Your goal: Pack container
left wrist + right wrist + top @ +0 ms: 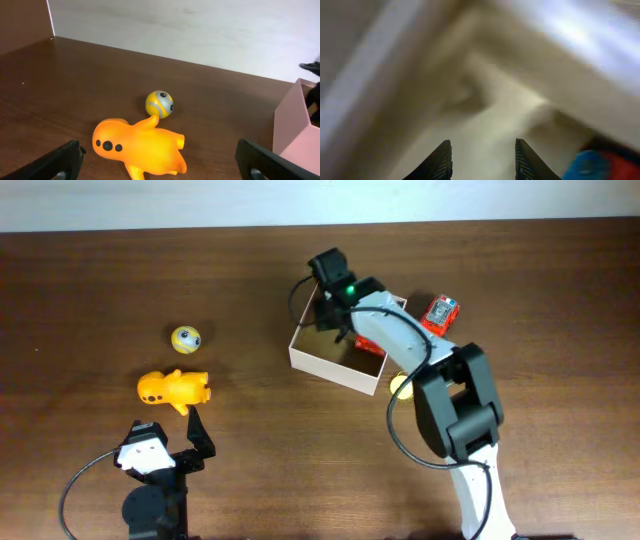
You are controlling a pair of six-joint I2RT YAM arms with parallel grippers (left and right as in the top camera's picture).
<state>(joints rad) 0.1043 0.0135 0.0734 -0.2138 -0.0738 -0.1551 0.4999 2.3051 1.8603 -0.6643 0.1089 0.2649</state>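
Note:
The container [330, 368], a shallow white-walled box with a tan floor, sits right of centre. My right gripper [337, 323] reaches down into it; in the right wrist view the gripper [482, 155] is open over the blurred tan floor [490, 110] with nothing between its fingers. A red and blue toy [600, 162] lies just to its right, seen from overhead as a red toy [364, 341] inside the box. My left gripper [160, 162] is wide open, raised over the table, just short of an orange toy [140, 147]. A yellow and grey ball [159, 103] lies beyond it.
A red packet-like toy [440, 312] lies outside the box at its right. A small yellow thing [399, 387] peeks out under the right arm. The orange toy [173, 389] and ball [186, 338] sit at the left. The box wall [292, 132] shows at the left wrist view's right edge.

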